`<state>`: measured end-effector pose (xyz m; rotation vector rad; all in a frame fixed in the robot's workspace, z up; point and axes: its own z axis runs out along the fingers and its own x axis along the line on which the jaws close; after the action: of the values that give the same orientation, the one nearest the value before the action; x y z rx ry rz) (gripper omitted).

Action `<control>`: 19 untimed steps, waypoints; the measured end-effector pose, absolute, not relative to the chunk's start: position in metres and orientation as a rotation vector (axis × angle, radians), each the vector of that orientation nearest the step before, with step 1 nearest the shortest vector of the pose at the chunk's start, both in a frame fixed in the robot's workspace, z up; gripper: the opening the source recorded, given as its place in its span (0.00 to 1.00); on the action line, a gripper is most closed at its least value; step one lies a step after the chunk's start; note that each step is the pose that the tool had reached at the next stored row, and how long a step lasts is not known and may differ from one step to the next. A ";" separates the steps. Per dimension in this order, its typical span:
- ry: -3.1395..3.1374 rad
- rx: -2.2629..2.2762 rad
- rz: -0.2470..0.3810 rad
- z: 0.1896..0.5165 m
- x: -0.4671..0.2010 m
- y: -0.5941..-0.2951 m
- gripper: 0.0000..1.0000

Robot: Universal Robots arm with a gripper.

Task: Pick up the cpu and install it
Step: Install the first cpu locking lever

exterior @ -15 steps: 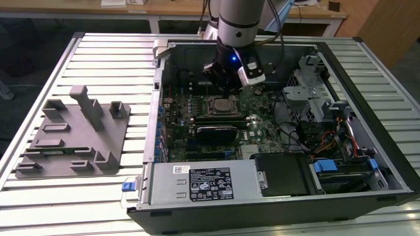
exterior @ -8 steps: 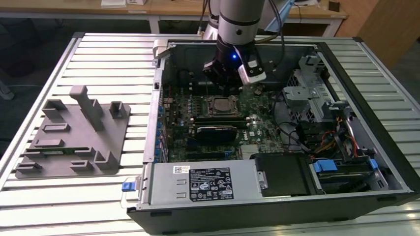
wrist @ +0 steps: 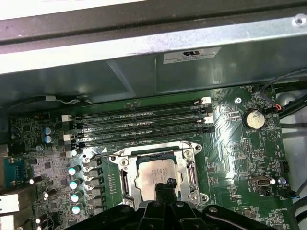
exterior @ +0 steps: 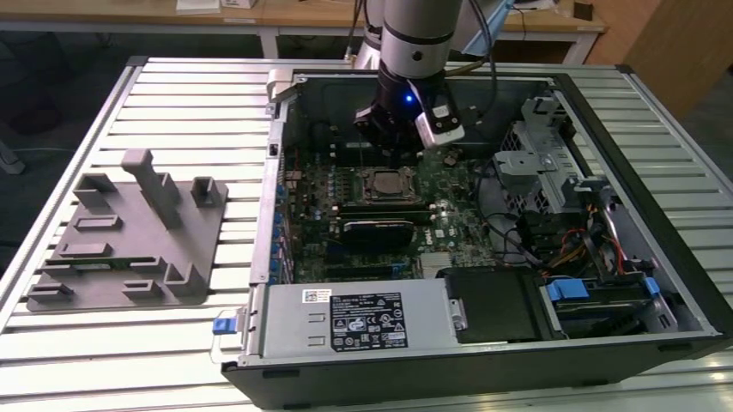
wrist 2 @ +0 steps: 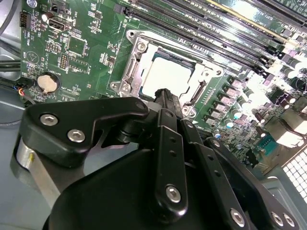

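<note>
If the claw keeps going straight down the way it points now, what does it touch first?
Most likely the cpu seated in its socket: the claw tip sits over the chip's near edge in both wrist views. How much gap remains is unclear.

Inside the open computer case (exterior: 481, 223) on the bench (exterior: 184, 94), room above the socket (wrist: 158, 175) is taken by the claw (exterior: 396, 154). Passage is limited by the memory slots (wrist: 144, 127) beside it and the drive cage (exterior: 555, 163) near the case's far corner.

You get even overhead light; glare whitens the memory slots (wrist 2: 249, 28) toward one o'clock, and the near gripper (wrist 2: 165, 96) body is sharp.
</note>
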<state>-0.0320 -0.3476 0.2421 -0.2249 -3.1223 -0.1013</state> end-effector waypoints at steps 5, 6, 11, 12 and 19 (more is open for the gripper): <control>-3.122 -0.225 -0.101 0.242 -0.036 -0.348 0.11; -3.122 -0.225 -0.101 0.242 -0.038 -0.348 0.11; -3.122 -0.225 -0.101 0.242 -0.048 -0.348 0.11; -3.122 -0.225 -0.101 0.242 -0.051 -0.348 0.11; -3.123 -0.225 -0.101 0.242 -0.068 -0.348 0.11</control>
<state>-0.0682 -0.3476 0.2421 -0.2250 -3.1228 -0.1013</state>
